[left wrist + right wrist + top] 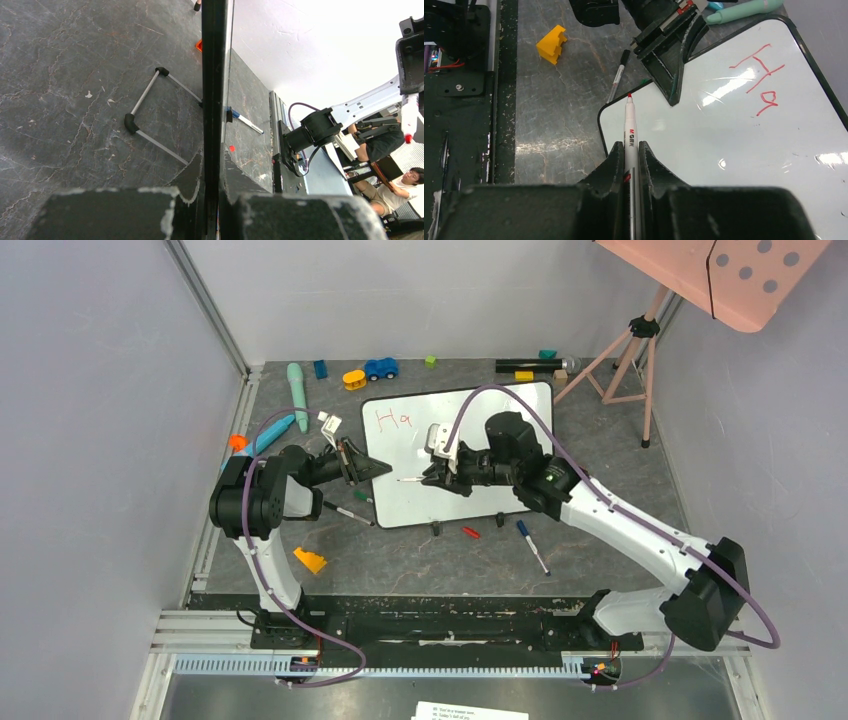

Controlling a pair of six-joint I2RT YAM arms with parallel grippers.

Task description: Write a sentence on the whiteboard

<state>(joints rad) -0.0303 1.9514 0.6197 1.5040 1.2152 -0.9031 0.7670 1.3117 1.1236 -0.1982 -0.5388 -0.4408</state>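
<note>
The whiteboard is propped up off the table, mid-table, glossy white with a thin black rim. Of the sentence, only the red letters "Ha" show, near the board's far-left corner; they appear again as "Ha" in the right wrist view. My left gripper is shut on the board's left edge, and the black rim runs straight between its fingers. My right gripper is shut on a white red-tipped marker. The marker's tip points left over the board below the letters; whether it touches the board I cannot tell.
A black-capped marker and a yellow block lie left of the board. A blue marker and a red cap lie in front of it. Toy cars, teal tools and a tripod under a pink dotted panel stand behind.
</note>
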